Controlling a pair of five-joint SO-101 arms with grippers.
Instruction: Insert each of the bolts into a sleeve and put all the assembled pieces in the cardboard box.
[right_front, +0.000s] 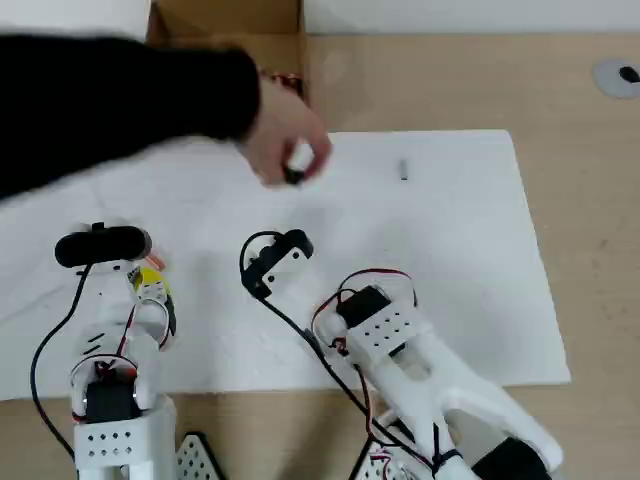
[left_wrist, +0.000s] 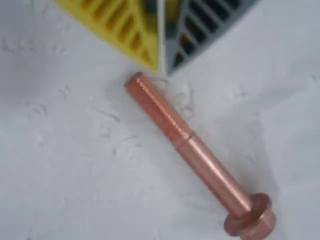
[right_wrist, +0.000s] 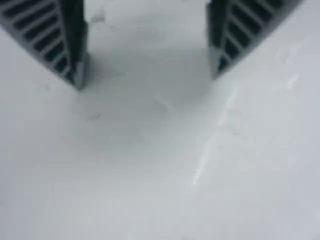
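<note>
Although the left arm's fingers (left_wrist: 125, 25), at lower left of the high view, are closed on nothing, we find the bolt (left_wrist: 192, 145) with its threaded end just off their tips, axis leading away to the head; the right arm's fingers (right_wrist: 55, 35) gape wide.

A robotics lab bench: a light wooden tabletop (right_front: 580, 100) under a white foam sheet (right_front: 450, 260), a white plastic left arm (right_front: 112, 440) and right arm (right_front: 440, 375) with bare wiring, a grey round cable grommet (right_front: 617, 77) in its far right corner, and a brown cardboard box (right_front: 225, 18) at its far edge.
</note>
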